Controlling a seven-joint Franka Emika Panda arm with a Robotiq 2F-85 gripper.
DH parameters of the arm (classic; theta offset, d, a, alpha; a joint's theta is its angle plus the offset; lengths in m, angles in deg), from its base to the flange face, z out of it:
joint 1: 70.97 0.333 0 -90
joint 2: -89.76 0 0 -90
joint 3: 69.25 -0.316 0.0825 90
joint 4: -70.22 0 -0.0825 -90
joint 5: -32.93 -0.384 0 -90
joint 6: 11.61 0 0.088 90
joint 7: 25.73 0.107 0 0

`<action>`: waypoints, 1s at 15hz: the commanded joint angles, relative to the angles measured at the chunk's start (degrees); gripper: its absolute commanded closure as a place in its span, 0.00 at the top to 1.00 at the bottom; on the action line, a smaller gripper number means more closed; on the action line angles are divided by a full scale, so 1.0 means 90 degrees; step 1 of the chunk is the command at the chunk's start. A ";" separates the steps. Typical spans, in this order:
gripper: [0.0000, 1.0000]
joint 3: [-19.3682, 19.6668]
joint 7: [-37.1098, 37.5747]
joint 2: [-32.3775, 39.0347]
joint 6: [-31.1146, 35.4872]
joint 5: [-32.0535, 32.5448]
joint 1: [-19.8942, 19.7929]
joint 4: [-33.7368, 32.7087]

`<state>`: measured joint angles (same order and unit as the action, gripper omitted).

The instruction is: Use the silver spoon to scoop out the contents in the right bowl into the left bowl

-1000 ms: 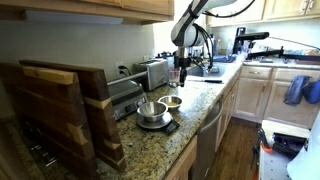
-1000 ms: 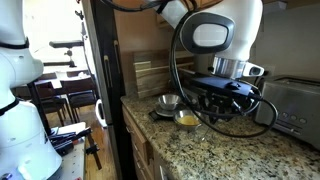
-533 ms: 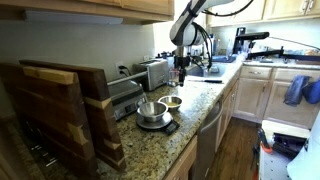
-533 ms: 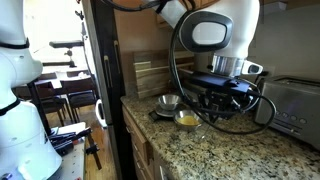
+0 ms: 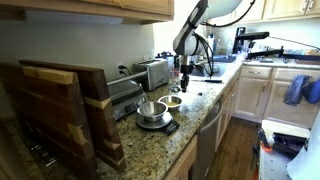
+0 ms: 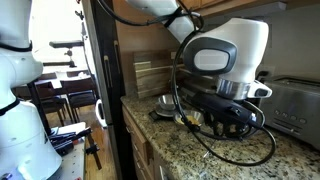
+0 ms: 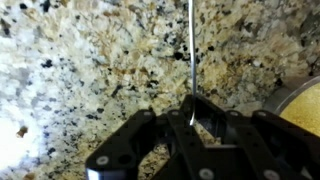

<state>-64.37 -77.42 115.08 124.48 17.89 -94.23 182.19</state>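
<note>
Steel, light, stiff and slick, the spoon [image 7: 190, 45] seems pinched by its thin handle between closed fingers [image 7: 207, 122], beside the right bowl [image 7: 303, 105] near the surface's [image 7: 80, 80] middle, and likely to twist unless gripped firmly.

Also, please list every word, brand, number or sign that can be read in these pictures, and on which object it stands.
None can be read in any view.
The toaster: any brand is too small to read.
The dark base under the left bowl: no marking legible.
The silver spoon in the hand: no mark visible on its handle.
</note>
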 commanded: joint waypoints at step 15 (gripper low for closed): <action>0.22 -0.0078 0.0172 0.0282 0.0291 -0.0857 -0.0256 0.0002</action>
<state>-64.40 -76.79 117.80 125.56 11.10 -95.70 181.85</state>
